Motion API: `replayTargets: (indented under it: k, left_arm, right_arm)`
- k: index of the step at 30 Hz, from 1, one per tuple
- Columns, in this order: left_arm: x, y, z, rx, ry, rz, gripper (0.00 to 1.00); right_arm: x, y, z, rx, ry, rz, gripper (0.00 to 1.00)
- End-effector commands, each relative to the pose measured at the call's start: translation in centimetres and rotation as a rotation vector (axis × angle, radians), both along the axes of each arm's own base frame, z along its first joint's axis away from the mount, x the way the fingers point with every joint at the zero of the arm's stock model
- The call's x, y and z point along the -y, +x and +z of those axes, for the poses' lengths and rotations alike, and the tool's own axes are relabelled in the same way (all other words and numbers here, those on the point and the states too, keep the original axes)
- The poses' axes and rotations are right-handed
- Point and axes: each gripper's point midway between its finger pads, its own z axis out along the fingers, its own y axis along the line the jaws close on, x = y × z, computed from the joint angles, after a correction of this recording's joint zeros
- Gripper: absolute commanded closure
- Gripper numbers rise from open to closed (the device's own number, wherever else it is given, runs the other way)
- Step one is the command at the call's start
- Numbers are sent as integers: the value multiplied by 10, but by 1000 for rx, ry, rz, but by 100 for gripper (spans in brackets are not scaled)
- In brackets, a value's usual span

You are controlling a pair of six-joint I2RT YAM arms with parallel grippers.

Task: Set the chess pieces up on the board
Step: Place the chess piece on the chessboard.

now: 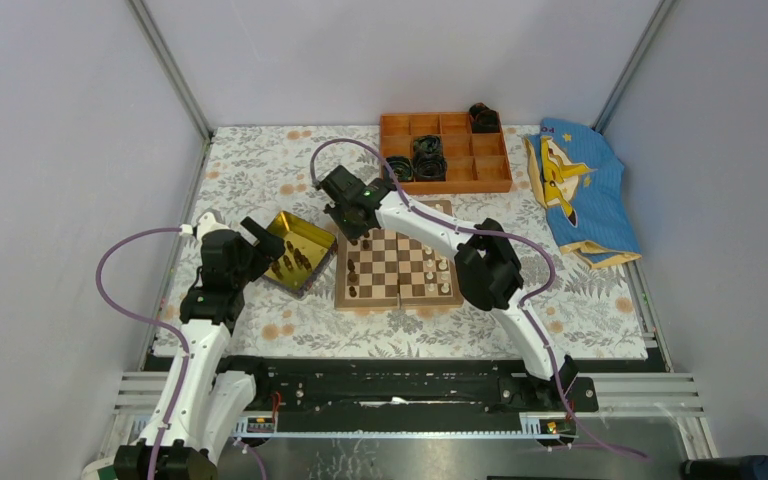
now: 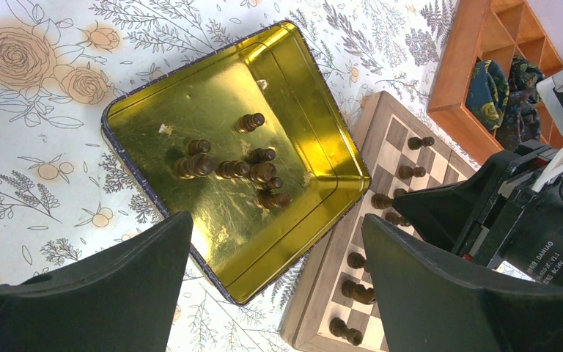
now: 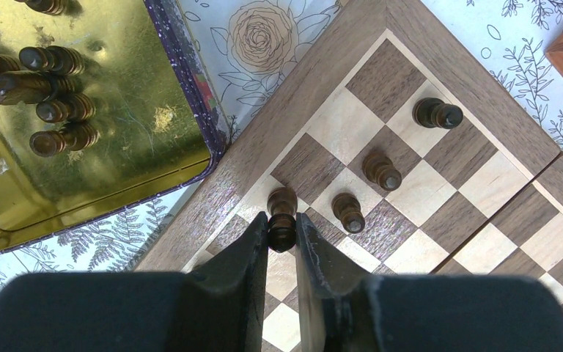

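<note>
held piece: dark chessman (image 3: 282,213), clamped between the right claw's (image 3: 282,229) fingers at mid-body, base sticking out past the tips.
seated?: can't tell if its base touches the board (image 3: 322,81); it sits over the squares by the corner next to the tray.
handling (my read): light, rigid turned wood. It's smooth and round, so it can twist or squirt out of a pinch. Narrow base, so it tips easily on release.
where to grip: across the waist below the head, as now, axis kept vertical.
neighbours: three dark pieces (image 3: 381,170) stand just ahead and right of the tips, close enough to clip.
right arm pose: stretched from its base across the board to the far-left corner, wrist pitched down over the edge squares.
left claw (image 2: 277,224): jaws spread wide, holding nothing, hanging above the gold tray (image 2: 322,147).
left arm pose: elbow up, wrist tilted down toward the tray.
remaining stock: loose dark pieces (image 2: 227,165) stand upright in the tray, just ahead of the left tips.
</note>
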Motion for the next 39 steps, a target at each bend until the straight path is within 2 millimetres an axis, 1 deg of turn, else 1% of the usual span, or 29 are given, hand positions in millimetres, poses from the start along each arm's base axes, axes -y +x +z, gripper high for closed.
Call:
replayTargets:
  k: [1,5,14,19,21,25,29,39]
  left_arm:
    - [4,7,10,52,-5,-21,7]
    - [4,7,9,52,-4,-21,7]
    - [4,7,9,51,-4,-19,7]
    - [4,6,9,49,-4,-19,7]
    - [4,6,8,49,-4,-19,7]
    - [3,7,9,50,-3,-18,7]
    - [3,7,9,49,-3,-18,7]
    - [3,7,9,50,-3,-18,7]
  right_arm:
    - [2,8,7,18,2,-2,74]
    - [2,7,6,12,5,3,70]
    - [1,5,10,6,14,9,69]
    - [2,3,8,1,8,12,69]
    - [2,4,7,-1,6,13,71]
    - [2,2,6,-6,6,13,80]
    - [2,3,10,-1,13,13,88]
    - [4,1,18,0,20,12,93]
